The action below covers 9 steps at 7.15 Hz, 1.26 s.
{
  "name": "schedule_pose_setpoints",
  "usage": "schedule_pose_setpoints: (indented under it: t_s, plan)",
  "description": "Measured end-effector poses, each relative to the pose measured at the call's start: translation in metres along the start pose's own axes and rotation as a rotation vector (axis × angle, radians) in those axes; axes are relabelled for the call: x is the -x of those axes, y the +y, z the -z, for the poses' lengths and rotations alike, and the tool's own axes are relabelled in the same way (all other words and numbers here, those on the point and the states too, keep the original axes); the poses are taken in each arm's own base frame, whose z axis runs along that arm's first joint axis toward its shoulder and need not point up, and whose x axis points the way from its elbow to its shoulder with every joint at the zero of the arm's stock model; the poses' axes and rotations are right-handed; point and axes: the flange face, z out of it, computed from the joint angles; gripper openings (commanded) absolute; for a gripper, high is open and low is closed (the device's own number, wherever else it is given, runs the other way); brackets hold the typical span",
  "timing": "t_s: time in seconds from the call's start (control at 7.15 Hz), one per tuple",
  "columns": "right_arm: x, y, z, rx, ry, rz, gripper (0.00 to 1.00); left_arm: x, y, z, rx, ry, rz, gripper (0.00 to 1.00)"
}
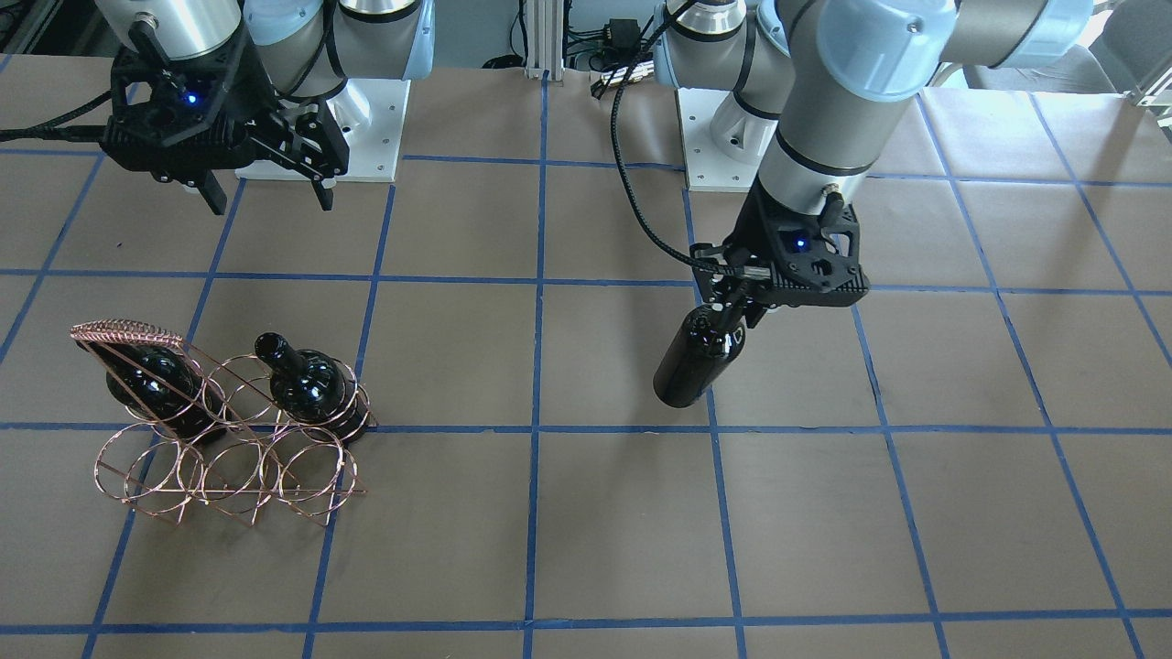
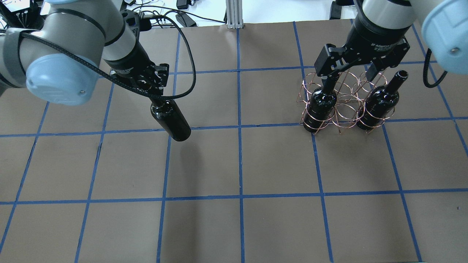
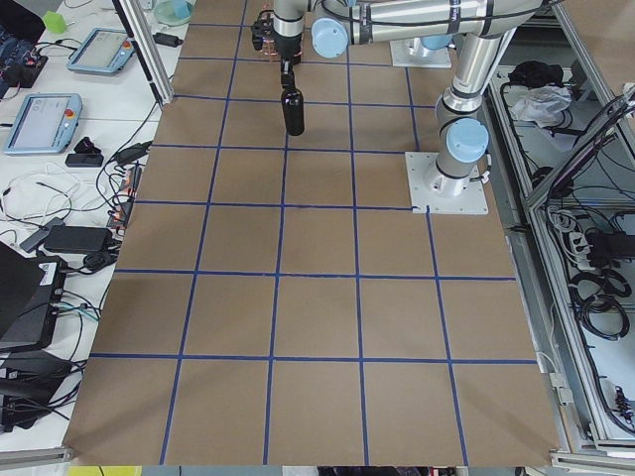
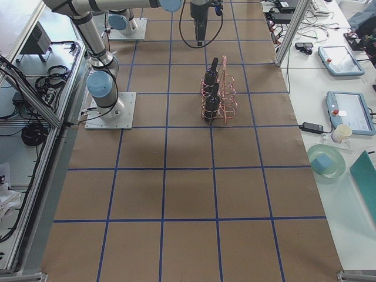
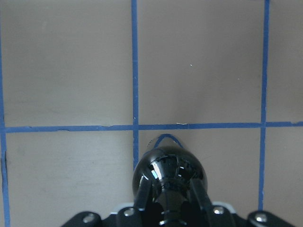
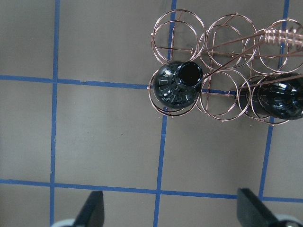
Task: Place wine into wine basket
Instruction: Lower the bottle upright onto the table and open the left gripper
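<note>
My left gripper (image 1: 732,307) is shut on the neck of a glossy near-black wine bottle (image 1: 694,359), which hangs base-down and slightly tilted above the table; it also shows in the overhead view (image 2: 171,119) and the left wrist view (image 5: 168,172). The copper wire wine basket (image 1: 128,331) stands far off on the right arm's side (image 2: 343,95). It holds two like bottles, one (image 2: 321,104) and another (image 2: 378,101). My right gripper (image 1: 270,197) is open and empty, hovering above and behind the basket (image 6: 284,37).
The brown table cover has a blue tape grid (image 2: 239,126). The arm bases (image 1: 320,128) stand at the robot's edge. Tablets and cables (image 3: 40,119) lie beyond the table's far side.
</note>
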Motion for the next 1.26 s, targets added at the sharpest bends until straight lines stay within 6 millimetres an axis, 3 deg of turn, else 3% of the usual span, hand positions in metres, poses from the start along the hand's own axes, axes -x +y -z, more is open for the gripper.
schedule_pose_setpoints:
  t_s: [0.42,1.26]
  plan:
    - [0.000,0.001,0.000,0.003,0.000,-0.003,1.00,-0.005,0.041,-0.021,0.041,-0.053,-0.024,0.00]
    - [0.000,0.001,-0.001,0.005,0.000,-0.006,1.00,-0.003,0.045,-0.038,0.071,-0.066,-0.021,0.00]
